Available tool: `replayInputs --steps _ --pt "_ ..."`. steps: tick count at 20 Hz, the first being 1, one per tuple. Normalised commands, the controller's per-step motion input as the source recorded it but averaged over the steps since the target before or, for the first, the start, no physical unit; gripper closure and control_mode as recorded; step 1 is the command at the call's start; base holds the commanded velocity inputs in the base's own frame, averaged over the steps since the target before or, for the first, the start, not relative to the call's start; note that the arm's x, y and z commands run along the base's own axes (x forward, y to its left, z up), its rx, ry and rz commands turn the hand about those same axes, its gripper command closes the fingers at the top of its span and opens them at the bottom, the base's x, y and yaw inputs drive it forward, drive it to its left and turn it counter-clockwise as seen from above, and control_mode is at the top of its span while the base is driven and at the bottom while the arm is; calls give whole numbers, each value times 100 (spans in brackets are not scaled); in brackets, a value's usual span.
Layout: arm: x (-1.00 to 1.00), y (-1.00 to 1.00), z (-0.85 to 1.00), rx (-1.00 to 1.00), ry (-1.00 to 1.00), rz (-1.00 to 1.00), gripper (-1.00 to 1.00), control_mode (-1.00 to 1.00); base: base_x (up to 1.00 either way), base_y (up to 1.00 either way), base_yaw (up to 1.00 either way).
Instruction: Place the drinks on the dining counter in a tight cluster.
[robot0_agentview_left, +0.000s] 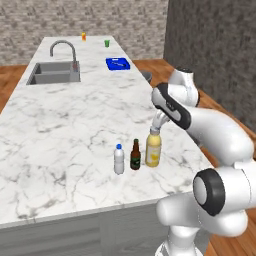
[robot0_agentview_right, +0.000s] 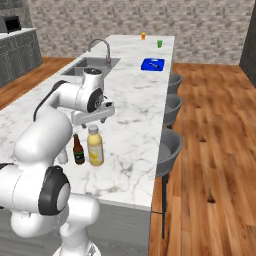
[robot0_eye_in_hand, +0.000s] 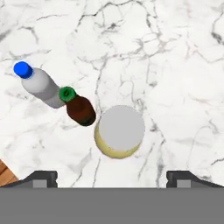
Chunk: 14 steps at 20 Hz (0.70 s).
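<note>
Marble desk (robot0_agentview_left: 60, 130) carries three upright bottles in a tight row. Tool (robot0_eye_in_hand: 111, 177) hangs spread wide and empty, directly above the juice (robot0_eye_in_hand: 119, 131); beer (robot0_eye_in_hand: 80, 108) and water (robot0_eye_in_hand: 41, 85) stand just beside it.

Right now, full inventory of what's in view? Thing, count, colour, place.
water bottle: 1, clear with blue cap, near edge of counter, left end of the row
beer bottle: 1, dark brown, middle of the row
juice bottle: 1, yellow with pale cap, right end, under the gripper
counter: 1, white marble
sink: 1, grey, far left of counter
faucet: 1, grey, curved, at sink
cups: 2, orange and green, far end
blue tray: 1, far right side
stools: 3, grey, along counter's right side
gripper: 1, fingers open, above juice bottle
</note>
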Motion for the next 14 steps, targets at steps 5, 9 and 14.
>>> replayInputs --steps 5,9,14 --pt "-78 -2 43 0 4 -11 -100 -100 0 0 0" --pt "-92 -11 12 0 6 -25 -100 -100 0 0 0" --pt "-90 -20 0 0 3 -36 -100 -100 0 0 0"
